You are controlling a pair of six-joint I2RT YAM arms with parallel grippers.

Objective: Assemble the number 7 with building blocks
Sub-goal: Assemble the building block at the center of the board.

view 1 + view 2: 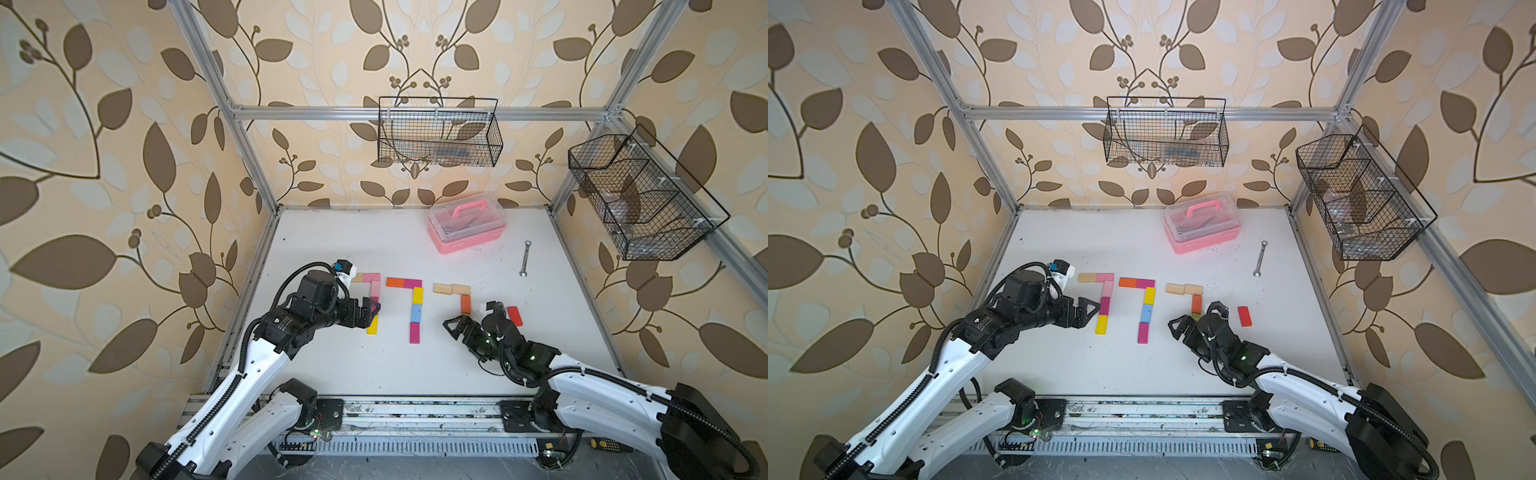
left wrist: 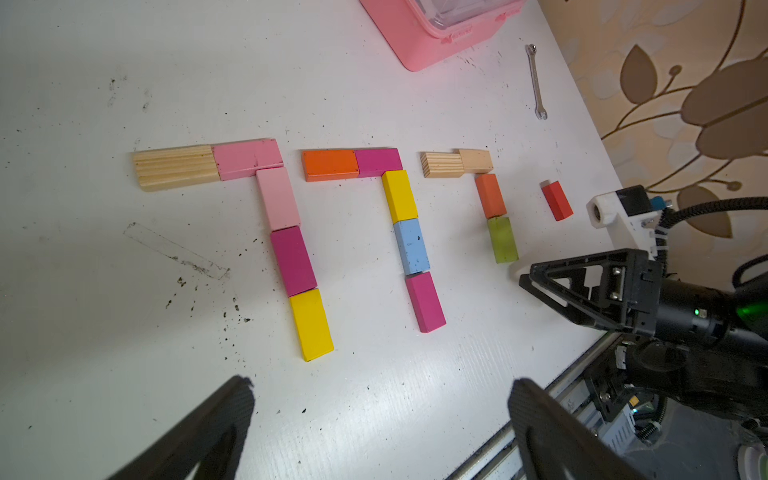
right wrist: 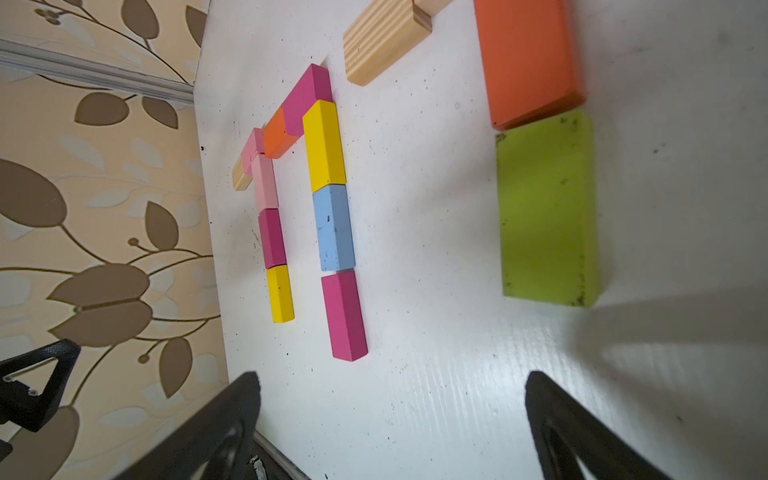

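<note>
Three groups of building blocks lie in a row on the white table (image 1: 353,365). The left number 7 (image 2: 277,198) has a wood and pink bar over a pale pink, magenta and yellow stem. The middle number 7 (image 2: 400,196) has an orange and magenta bar over yellow, blue and magenta. At the right, two wood blocks (image 2: 456,163) form a bar, with an orange block (image 2: 490,195) and a green block (image 2: 502,240) under it. A red block (image 1: 514,316) lies apart to its right. My left gripper (image 1: 372,312) hovers open over the left stem. My right gripper (image 1: 451,330) stands open just in front of the green block (image 3: 546,208), empty.
A pink clear-lidded box (image 1: 466,227) sits at the back right, and a wrench (image 1: 525,258) lies to the right of it. Two wire baskets (image 1: 438,133) (image 1: 640,199) hang on the frame. The metal rail (image 1: 415,409) runs along the table's front edge.
</note>
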